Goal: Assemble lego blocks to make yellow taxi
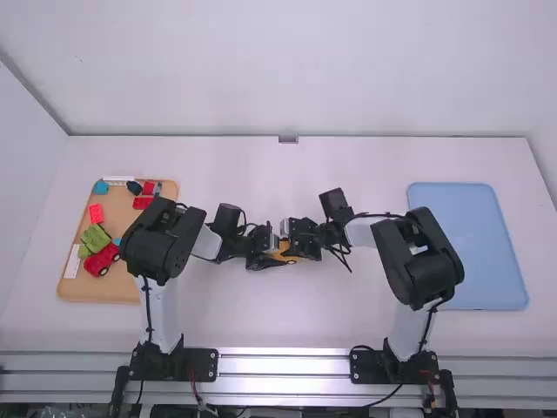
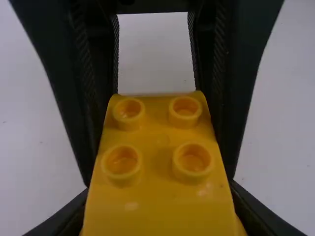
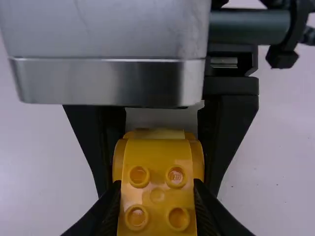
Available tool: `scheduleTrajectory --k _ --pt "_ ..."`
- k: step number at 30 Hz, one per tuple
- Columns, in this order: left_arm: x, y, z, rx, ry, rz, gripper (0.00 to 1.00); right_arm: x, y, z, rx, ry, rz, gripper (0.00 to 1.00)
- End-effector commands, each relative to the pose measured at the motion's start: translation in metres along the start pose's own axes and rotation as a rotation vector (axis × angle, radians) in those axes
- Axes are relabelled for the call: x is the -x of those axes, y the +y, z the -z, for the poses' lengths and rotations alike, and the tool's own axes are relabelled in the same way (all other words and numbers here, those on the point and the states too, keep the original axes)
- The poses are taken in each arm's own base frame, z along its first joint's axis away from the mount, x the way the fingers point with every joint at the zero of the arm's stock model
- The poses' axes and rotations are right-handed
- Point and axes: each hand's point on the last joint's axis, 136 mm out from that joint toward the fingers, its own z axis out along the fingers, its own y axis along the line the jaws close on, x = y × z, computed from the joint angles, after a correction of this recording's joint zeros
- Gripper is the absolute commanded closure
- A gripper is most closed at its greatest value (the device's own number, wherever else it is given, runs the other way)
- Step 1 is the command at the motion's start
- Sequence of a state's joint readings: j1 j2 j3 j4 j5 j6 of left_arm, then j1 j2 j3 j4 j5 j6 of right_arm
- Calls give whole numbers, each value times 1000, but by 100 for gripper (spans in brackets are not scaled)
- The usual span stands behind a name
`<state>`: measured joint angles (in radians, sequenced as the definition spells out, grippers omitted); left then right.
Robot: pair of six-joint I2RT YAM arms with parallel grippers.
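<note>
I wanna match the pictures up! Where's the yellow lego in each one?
High view: yellow lego, near the middle, between the arms.
Left wrist view: lower middle, biggest here.
Right wrist view: lower middle, smaller.
Shared landmark: black tool fingers beside it.

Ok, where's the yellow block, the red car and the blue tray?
Yellow block (image 3: 157,208): right wrist view, its studded face.
Red car (image 1: 100,259): high view, its body.
Blue tray (image 1: 466,244): high view, bare middle.

On table (image 1: 287,322): at left, board (image 1: 122,292) bearing other blocks (image 1: 96,213) and toy car (image 1: 103,259) (nearer side); at right, tray (image 1: 474,248). Between those 2: taxi blocks (image 1: 283,253).
</note>
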<state>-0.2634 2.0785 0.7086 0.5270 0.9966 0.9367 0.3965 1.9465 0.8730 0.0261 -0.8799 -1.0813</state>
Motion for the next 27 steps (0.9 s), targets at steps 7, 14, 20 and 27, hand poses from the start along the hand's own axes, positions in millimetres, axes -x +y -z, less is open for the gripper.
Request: scheduleTrajectory --k 7,14,20,27 --pt "-15 -6 -5 -19 65 66 65 -28 2 -10 -20 99 -33 81" --pt "-17 -9 -4 -23 67 42 70 -8 -4 0 -12 -52 -55 59" --pt "-17 -9 -4 -22 67 45 71 13 -4 16 20 -220 -16 53" --pt "-17 -10 -4 -22 67 46 71 20 -8 32 19 -306 -13 30"
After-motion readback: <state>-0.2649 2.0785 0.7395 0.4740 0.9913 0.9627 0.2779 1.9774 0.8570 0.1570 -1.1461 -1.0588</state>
